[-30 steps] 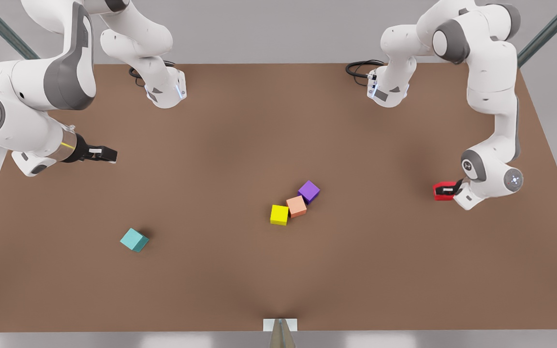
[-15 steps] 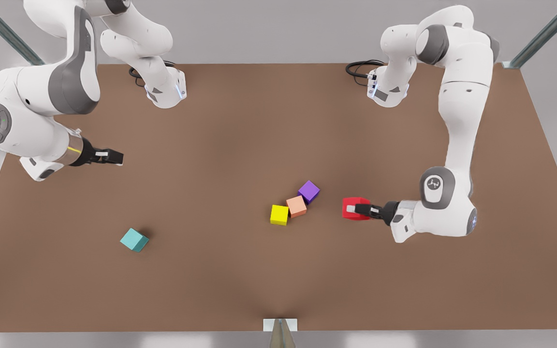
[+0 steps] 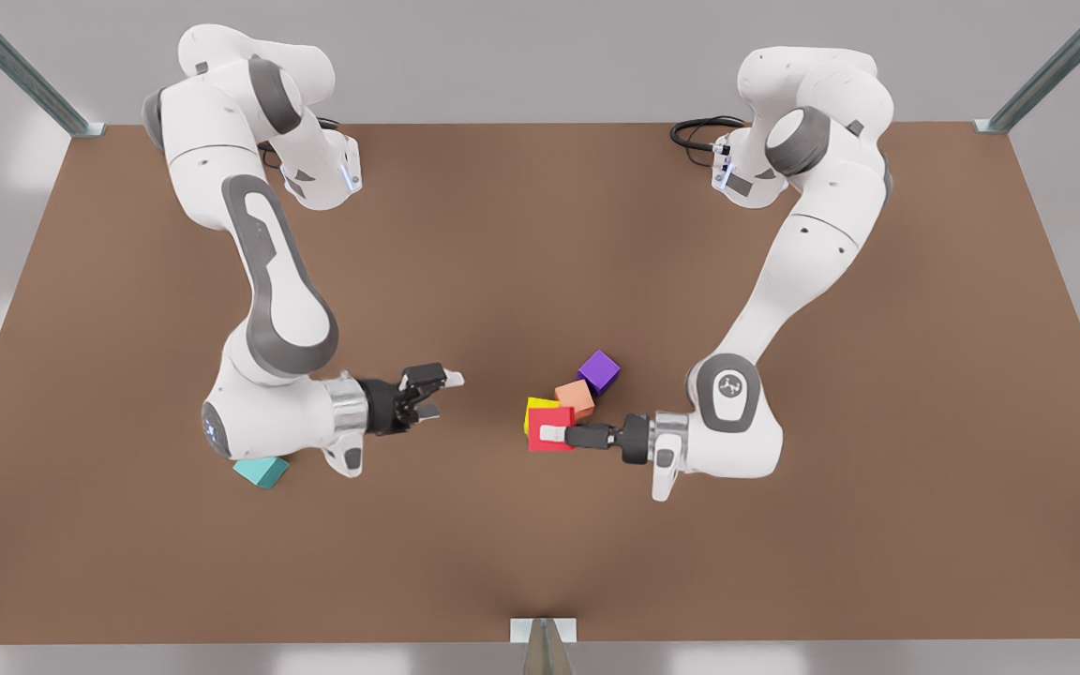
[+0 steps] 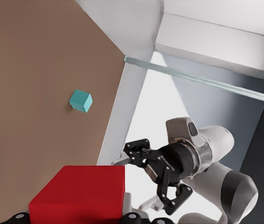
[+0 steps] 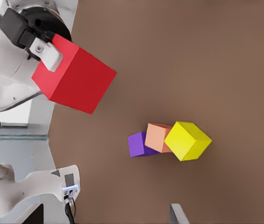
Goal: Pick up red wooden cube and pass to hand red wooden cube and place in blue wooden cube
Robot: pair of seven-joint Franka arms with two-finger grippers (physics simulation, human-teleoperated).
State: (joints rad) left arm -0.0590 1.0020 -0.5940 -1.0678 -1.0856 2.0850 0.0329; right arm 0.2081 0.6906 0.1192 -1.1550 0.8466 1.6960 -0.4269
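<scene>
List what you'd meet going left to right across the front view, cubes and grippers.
blue wooden cube → open right gripper → red wooden cube, held by the left gripper → salmon-orange cube → purple cube. The yellow cube overlaps the red one, so it is left out.

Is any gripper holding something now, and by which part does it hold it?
The left gripper holds the red wooden cube by two opposite faces, above the table. The right gripper is open, holding nothing, facing it.
</scene>
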